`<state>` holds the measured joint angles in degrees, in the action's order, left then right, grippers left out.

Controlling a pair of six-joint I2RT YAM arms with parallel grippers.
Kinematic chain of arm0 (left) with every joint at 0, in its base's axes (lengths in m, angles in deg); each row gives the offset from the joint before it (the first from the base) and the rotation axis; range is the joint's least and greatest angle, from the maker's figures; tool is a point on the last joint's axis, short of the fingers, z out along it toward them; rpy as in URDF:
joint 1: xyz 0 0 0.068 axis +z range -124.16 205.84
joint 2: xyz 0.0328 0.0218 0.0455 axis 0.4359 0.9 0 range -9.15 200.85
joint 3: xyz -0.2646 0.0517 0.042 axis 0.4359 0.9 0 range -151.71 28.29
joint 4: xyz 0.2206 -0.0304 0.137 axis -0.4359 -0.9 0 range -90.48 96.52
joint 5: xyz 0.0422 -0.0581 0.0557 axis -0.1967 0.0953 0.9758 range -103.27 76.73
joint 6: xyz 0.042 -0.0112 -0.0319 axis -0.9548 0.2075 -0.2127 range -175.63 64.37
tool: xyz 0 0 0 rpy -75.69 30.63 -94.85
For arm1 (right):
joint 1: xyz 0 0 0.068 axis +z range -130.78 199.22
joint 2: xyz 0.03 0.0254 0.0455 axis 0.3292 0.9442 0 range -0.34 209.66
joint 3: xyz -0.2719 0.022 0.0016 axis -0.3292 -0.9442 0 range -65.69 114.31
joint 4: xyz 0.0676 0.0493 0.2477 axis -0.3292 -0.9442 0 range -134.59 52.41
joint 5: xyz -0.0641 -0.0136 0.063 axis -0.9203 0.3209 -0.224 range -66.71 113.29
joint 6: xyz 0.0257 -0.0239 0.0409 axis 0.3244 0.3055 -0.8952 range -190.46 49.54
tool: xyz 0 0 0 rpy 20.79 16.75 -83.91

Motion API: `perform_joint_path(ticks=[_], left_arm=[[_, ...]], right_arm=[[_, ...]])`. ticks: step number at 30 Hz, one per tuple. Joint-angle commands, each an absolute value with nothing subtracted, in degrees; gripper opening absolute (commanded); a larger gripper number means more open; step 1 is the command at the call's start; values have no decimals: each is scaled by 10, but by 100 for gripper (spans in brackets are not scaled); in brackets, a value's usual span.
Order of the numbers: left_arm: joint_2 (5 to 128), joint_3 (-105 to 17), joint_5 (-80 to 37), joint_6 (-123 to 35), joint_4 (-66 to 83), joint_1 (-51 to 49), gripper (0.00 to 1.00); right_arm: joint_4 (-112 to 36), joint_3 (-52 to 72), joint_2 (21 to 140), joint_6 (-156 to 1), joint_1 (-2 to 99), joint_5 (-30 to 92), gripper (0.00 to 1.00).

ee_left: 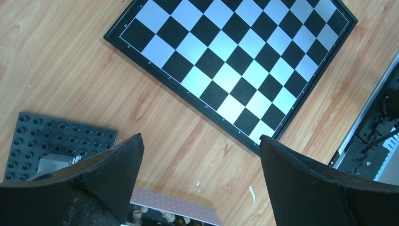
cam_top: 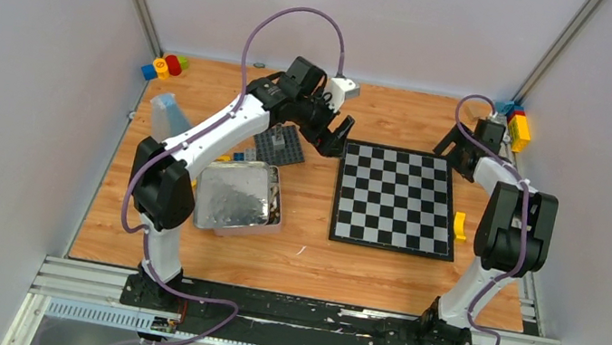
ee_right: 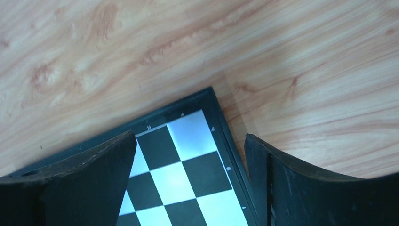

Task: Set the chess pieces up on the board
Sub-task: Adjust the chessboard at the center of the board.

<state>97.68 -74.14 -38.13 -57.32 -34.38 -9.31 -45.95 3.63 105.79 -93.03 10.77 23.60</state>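
Note:
The board (cam_top: 394, 199) of black and silvery checks lies flat right of centre with no pieces on it. The chess pieces (ee_left: 162, 216), cream and dark brown, lie in the shiny tin (cam_top: 235, 197); only a few show under its edge in the left wrist view. My left gripper (cam_top: 335, 136) is open and empty above the wood by the board's far left corner. In its own view the left gripper (ee_left: 201, 139) frames bare wood, with the board (ee_left: 235, 61) beyond. My right gripper (cam_top: 461, 154) is open and empty over the board's far right corner (ee_right: 183, 160).
A dark grey studded baseplate (cam_top: 281, 144) with a small clear block lies behind the tin. Coloured bricks sit at the back left (cam_top: 164, 66) and back right (cam_top: 516, 123). A yellow brick (cam_top: 460, 226) lies beside the board's right edge. A pale blue container (cam_top: 169, 115) stands at the left.

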Motion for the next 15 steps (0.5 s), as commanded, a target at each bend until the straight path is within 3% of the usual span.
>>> perform_joint_path(ticks=[1,15], left_arm=[[968,-762,-366,-588,-349,-93,100],[959,-700,-302,-639,-367,-93,100]], right_arm=[[-481,13,1057,-913,105,311,86],[-494,-66,1001,-868,123,393,83]])
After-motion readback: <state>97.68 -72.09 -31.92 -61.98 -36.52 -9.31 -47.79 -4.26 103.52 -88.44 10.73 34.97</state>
